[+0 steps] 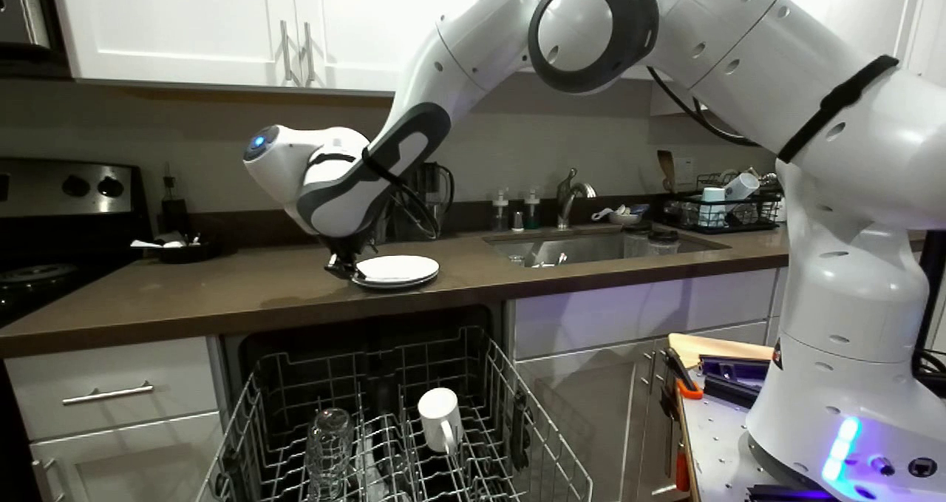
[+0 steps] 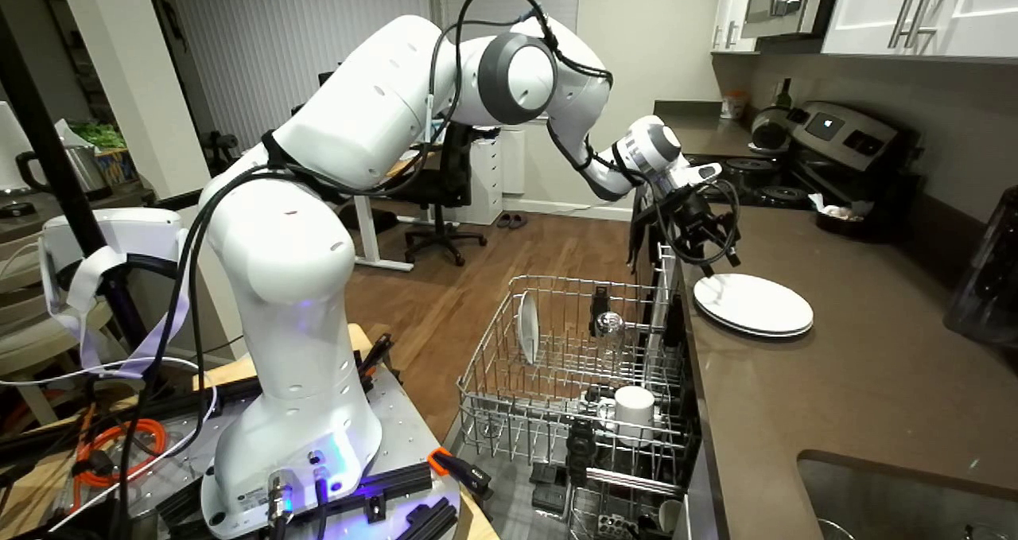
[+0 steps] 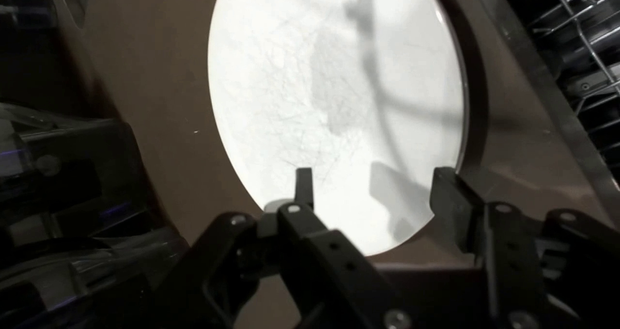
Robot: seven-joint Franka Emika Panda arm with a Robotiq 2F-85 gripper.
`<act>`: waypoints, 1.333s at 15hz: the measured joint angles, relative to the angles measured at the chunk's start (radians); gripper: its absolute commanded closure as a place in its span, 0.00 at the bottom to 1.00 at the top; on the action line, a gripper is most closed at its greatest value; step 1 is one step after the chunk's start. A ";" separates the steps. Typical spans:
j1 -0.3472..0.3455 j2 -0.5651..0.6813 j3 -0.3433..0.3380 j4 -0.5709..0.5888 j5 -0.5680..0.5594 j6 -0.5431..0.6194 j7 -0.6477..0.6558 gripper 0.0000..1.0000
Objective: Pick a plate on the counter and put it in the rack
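Observation:
The white plate [image 1: 399, 268] lies flat on the brown counter [image 1: 222, 287], near its front edge, with a second rim showing under it. It also shows in an exterior view [image 2: 754, 301] and the wrist view [image 3: 329, 91]. My gripper [image 3: 373, 174] is open and empty. In the wrist view one finger overlaps the plate and the other is at its edge; I cannot tell whether they touch it. In an exterior view the gripper [image 2: 721, 266] is tilted, just above the plate's far edge. The wire rack [image 2: 517, 405] is pulled out below the counter.
The rack holds a white mug [image 1: 440, 417], a clear glass [image 1: 330, 443] and an upright white plate [image 2: 527, 328]. A dark pitcher [image 1: 436, 184] stands behind the plates. The sink [image 1: 591, 249] and the black stove [image 1: 44, 258] are on either side.

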 measured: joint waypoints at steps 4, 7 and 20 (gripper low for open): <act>-0.005 -0.001 -0.004 0.001 0.030 0.022 0.000 0.31; -0.005 -0.002 -0.006 0.002 0.031 0.022 0.000 0.24; 0.025 -0.002 -0.024 0.005 0.029 0.012 -0.007 0.27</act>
